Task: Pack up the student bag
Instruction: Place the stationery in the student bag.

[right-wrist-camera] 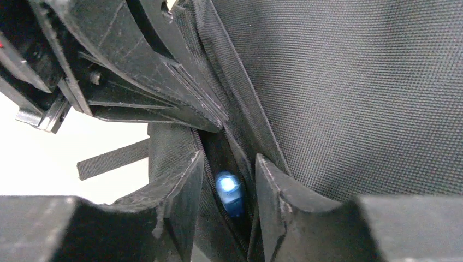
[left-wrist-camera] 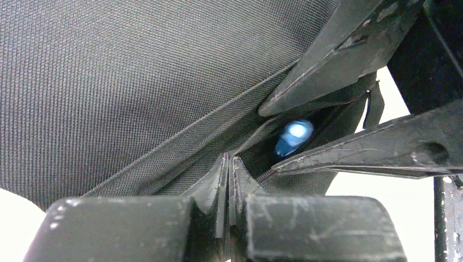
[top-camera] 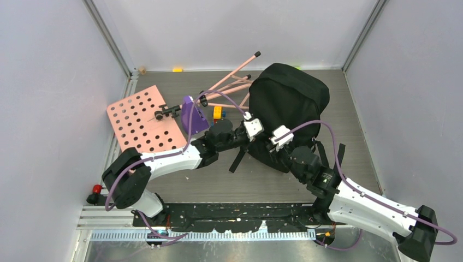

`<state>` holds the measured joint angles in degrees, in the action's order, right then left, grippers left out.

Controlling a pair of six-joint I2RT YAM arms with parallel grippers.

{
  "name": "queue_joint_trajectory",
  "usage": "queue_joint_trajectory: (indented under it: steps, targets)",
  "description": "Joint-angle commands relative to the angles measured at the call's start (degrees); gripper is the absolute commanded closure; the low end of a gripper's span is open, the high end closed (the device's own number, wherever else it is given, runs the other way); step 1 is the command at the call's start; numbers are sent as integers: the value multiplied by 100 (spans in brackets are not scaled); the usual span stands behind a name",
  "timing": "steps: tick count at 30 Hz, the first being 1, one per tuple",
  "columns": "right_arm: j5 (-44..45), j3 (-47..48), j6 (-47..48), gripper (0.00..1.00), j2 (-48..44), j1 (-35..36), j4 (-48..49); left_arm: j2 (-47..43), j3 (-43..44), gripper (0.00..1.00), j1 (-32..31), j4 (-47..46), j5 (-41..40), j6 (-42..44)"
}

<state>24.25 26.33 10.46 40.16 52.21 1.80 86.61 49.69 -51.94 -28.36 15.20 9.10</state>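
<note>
Room is tight at the zipper edge of the student bag (top-camera: 289, 103): my left claw (left-wrist-camera: 228, 159) pinches its fabric, my right claw (right-wrist-camera: 229, 161) stands parted.

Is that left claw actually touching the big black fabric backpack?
Touching. The right wrist view shows the left gripper shut on the edge of the large black fabric backpack, beside its zip opening.
</note>
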Motion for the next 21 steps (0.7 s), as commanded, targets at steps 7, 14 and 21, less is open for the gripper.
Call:
queue_joint_trajectory:
  steps: [7, 14, 21]
  targets:
    - [375, 620, -634, 38, -625, -43, -1101, -354, 328, 100, 193, -101, -367, -34]
    - [131, 1562, -1025, 37, -562, -44, -1797, -1232, 213, 51, 193, 746, -347, -522]
    - [-236, 1803, -1342, 35, -514, -44, -1713, -2805, -418, 18, 215, 2869, -1906, -1593]
